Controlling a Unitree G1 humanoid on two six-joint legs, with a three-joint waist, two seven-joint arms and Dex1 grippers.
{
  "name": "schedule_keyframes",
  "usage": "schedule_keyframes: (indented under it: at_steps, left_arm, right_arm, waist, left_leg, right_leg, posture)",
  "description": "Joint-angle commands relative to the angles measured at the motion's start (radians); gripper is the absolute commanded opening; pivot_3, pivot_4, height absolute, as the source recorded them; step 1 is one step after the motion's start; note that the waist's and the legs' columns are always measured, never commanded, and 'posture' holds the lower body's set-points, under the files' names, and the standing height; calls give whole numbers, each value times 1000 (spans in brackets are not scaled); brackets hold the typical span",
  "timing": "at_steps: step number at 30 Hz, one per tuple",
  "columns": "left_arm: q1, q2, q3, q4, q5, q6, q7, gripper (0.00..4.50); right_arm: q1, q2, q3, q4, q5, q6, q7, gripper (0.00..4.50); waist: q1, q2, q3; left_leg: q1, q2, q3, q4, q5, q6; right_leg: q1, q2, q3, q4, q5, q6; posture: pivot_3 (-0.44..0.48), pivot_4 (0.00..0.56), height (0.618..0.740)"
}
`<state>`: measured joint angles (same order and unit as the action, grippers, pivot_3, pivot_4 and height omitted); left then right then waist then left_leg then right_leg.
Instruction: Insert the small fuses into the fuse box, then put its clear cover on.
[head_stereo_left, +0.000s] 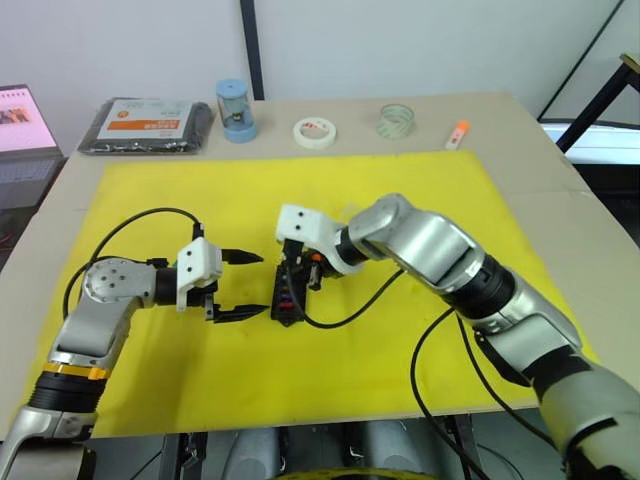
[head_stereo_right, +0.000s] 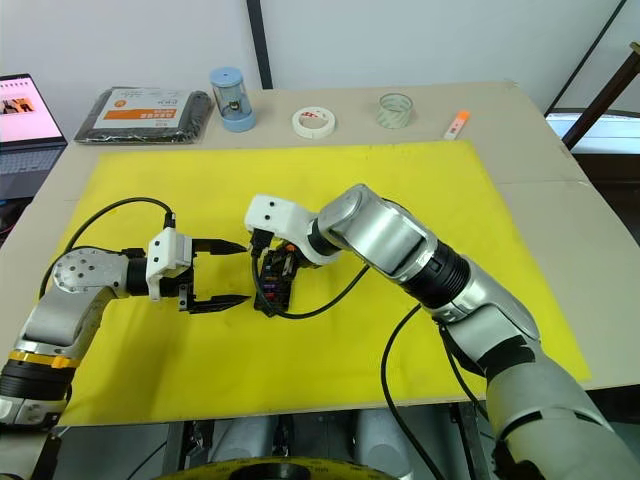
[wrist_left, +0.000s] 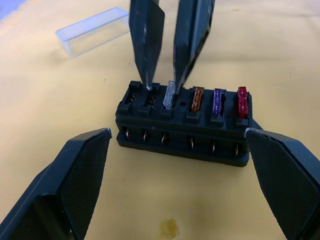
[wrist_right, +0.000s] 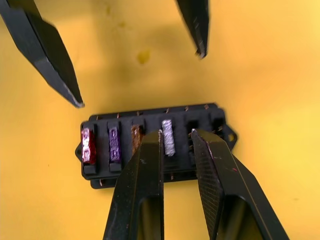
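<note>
Fuse box (wrist_left: 184, 127): black moulded plastic block, rectangular, six slots in a row along its top, small metal clips along its side wall; sits on the yellow mat (head_stereo_left: 400, 200) near the mat's middle.
Fuses: four seated side by side — red (wrist_left: 242, 102) in the end slot, then purple (wrist_left: 218, 100), amber-brown (wrist_left: 197, 98), clear (wrist_left: 169, 94); the two slots beyond the clear one look vacant.
Clear cover (wrist_left: 93, 31): glassy, colourless, box-shaped cap, lying on the mat well apart from the fuse box.
Right pincer (wrist_left: 161, 75): slim tapered black fingers, slightly parted, tips down at the top of the fuse box, straddling the clear fuse; contact cannot be confirmed.
Left pincer (head_stereo_left: 240, 285): spread wide, textured pads, one finger near each end of the fuse box, holding nothing.
Open room: bare mat all round the fuse box.
</note>
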<state>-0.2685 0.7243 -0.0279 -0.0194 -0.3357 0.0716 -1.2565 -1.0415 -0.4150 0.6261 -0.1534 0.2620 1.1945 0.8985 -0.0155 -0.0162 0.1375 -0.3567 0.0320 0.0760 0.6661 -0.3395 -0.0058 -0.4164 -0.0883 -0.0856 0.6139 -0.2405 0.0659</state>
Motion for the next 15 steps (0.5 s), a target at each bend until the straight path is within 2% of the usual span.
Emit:
schedule_keyframes:
  at_steps: [1, 6, 10, 15]
  left_arm:
    - [-5, 0, 5, -10, -1, -16, 5, 4500]
    - [-8, -1, 5, -5, 0, -17, 5, 4500]
    - [-9, 0, 6, -2, 2, -19, 6, 4500]
    - [-10, 0, 5, -2, 3, -19, 7, 4500]
  right_arm:
    - [-26, -6, -39, -34, 20, 4, 6, 998]
    - [-25, -7, -57, -56, 44, 7, 11, 998]
    - [2, -4, -62, -52, 43, -31, 1, 83]
    - [21, 1, -57, -39, 44, -63, 3, 31]
  waist:
    - [1, 0, 0]
    - [0, 0, 0]
    - [0, 0, 0]
    - [0, 0, 0]
  left_leg:
    - [0, 0, 0, 0, 0, 0]
    - [0, 0, 0, 0, 0, 0]
    - [0, 0, 0, 0, 0, 0]
    - [0, 0, 0, 0, 0, 0]
  right_leg:
    - [0, 0, 0, 0, 0, 0]
    - [0, 0, 0, 0, 0, 0]
    - [0, 0, 0, 0, 0, 0]
    - [0, 0, 0, 0, 0, 0]
  posture:
    - [0, 150, 740]
    - [0, 150, 740]
    - [0, 150, 740]
    - [0, 150, 740]
